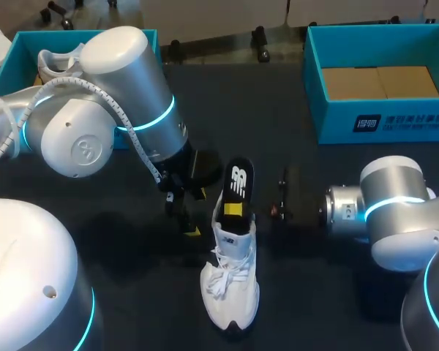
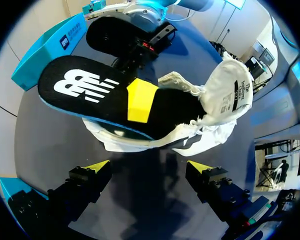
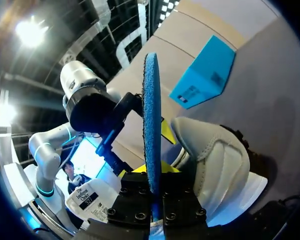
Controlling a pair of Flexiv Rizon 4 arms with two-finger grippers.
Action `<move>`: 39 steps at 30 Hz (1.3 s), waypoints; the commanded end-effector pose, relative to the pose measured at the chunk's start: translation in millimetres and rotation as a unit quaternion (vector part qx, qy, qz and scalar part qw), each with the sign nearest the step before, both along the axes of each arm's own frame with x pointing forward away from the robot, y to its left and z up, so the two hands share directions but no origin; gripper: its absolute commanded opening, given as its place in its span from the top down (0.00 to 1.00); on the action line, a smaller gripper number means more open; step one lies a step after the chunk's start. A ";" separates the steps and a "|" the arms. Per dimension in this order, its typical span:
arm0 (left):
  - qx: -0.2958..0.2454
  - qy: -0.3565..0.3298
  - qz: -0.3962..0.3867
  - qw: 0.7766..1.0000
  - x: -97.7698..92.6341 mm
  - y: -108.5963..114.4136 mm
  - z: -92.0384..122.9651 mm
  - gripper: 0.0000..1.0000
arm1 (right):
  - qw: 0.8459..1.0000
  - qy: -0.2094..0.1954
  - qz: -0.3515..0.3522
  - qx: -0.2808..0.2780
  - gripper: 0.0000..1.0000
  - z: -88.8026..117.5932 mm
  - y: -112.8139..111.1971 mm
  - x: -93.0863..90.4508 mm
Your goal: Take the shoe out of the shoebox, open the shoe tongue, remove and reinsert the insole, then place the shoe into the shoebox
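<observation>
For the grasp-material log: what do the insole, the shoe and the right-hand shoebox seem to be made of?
The insole: probably foam, with a smooth matte black top and a rough blue underside and edge.
The shoe: white matte upper, fabric or synthetic leather, stitched seams, woven laces; cannot tell which.
The shoebox: likely cardboard, thin flat teal walls, brown bottom.

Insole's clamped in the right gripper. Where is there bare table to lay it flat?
Widest bare patch: the table between the left shoebox and right shoebox. It is also bare beside the toe of the shoe, on both sides. It is crowded at the heel, where left gripper, insole and right gripper meet.
</observation>
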State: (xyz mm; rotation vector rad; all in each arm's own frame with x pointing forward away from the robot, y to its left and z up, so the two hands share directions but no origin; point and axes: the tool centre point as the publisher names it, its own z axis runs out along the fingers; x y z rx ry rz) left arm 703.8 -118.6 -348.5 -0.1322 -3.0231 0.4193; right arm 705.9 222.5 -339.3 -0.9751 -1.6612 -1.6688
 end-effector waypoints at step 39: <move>0.000 0.000 0.000 1.000 -0.3 0.4 0.1 0.00 | 0.999 -0.039 -0.011 0.004 1.00 11.9 -3.5 24.2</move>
